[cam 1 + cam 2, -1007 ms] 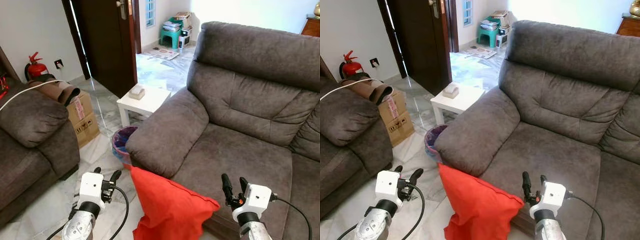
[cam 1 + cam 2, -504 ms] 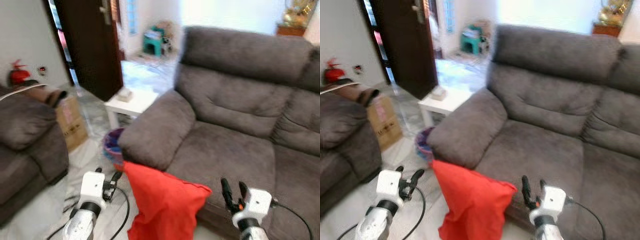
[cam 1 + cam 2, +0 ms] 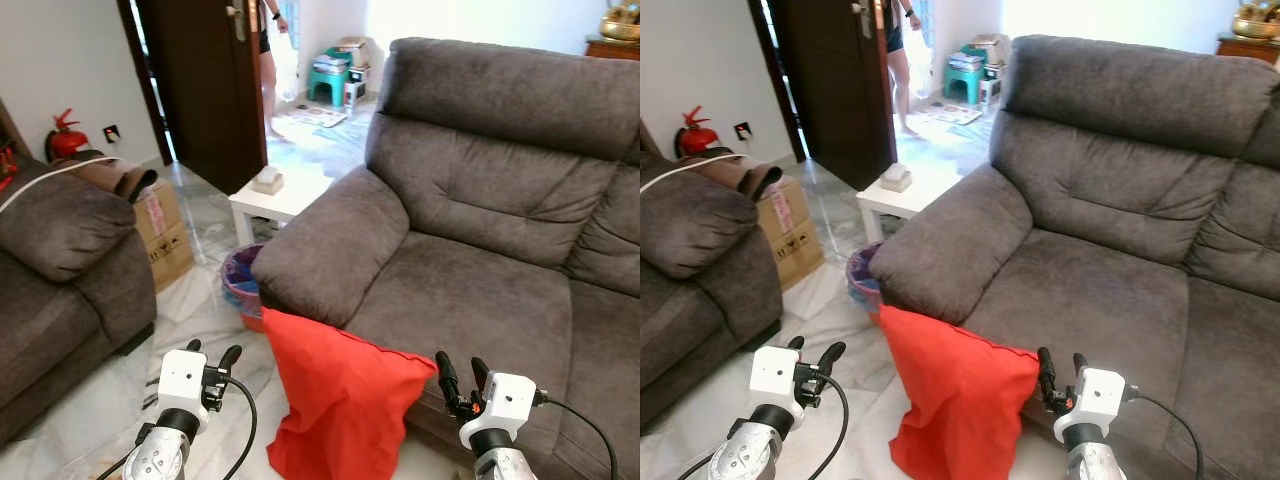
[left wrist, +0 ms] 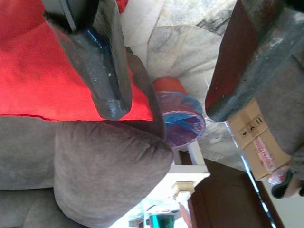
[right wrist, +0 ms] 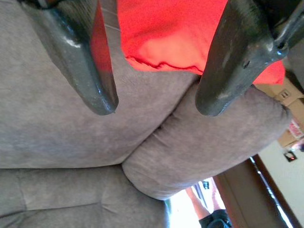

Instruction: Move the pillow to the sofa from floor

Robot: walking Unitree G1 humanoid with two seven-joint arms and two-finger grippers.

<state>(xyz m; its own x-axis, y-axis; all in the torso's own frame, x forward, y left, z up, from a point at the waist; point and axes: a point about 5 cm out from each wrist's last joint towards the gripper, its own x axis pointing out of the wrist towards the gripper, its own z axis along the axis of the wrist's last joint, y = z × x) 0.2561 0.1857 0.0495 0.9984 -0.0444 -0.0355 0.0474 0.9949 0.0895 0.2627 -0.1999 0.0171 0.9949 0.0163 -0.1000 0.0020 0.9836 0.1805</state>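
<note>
Both jaws stand wide and hold nothing: the left gripper point(image 3: 211, 356) hangs over the floor at 8 o'clock of the pillow point(image 3: 340, 400), the right gripper point(image 3: 459, 373) at its 3 o'clock, over the front edge of the sofa point(image 3: 470, 290) seat. Between them the pillow is red, soft and creased, standing on its lower edge on the marble floor point(image 3: 215, 300) and leaning against the sofa front just under the armrest point(image 3: 325, 255); its top corners stick up, one against the armrest, the other level with the seat edge. In the right wrist view the red cloth lies past the open fingers point(image 5: 85, 71), apart from them. Against the frames of a second ago the whole picture has shifted — the camera swung and has steadied again, the blur gone — while the pillow kept its place at the sofa front and both grippers kept their spread and their spots either side of it. So the task is not yet begun in earnest; I judge this the squaring-up before a two-sided grasp. Further out, at 11 o'clock of the pillow, a bin point(image 3: 240, 280) sits beside a white table point(image 3: 290, 195), with a cardboard box point(image 3: 165, 235) and a second sofa point(image 3: 60, 260) at 10 — and a person point(image 3: 268, 60) now stands in the doorway at 12, not there a second ago.
</note>
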